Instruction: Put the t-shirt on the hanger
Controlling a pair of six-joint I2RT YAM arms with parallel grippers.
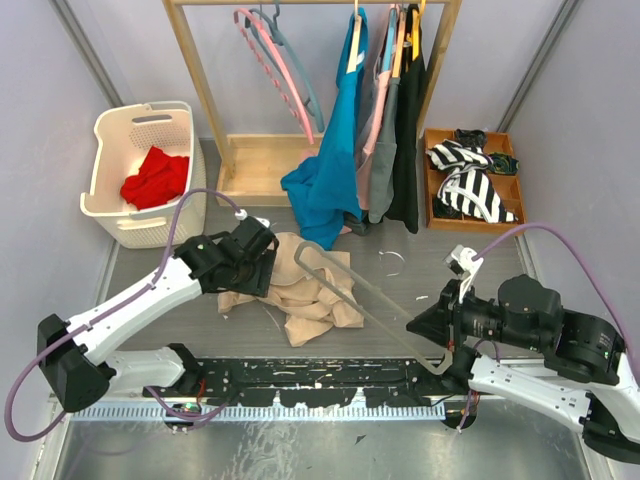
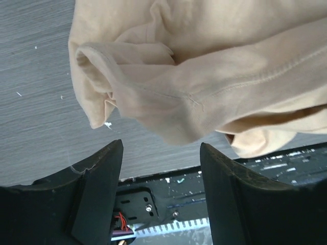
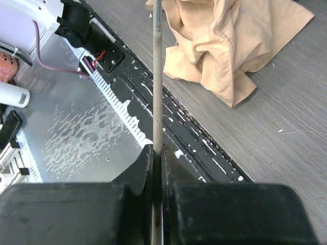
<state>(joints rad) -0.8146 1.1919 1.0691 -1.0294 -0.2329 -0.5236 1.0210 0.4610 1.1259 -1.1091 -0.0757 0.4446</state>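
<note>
The crumpled t-shirt (image 1: pixel 310 295) lies on the table (image 1: pixel 450 255) at twelve o'clock just ahead of the nearer left gripper's (image 2: pixel 161 148) parted jaws, while the right gripper (image 3: pixel 157 148) clamps the hanger (image 1: pixel 370 305), its bar running toward ten o'clock above the cloth.

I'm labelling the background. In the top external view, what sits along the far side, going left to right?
White laundry basket → pink hanger → teal-blue garment → black garment → wooden tray holding striped cloth.
</note>
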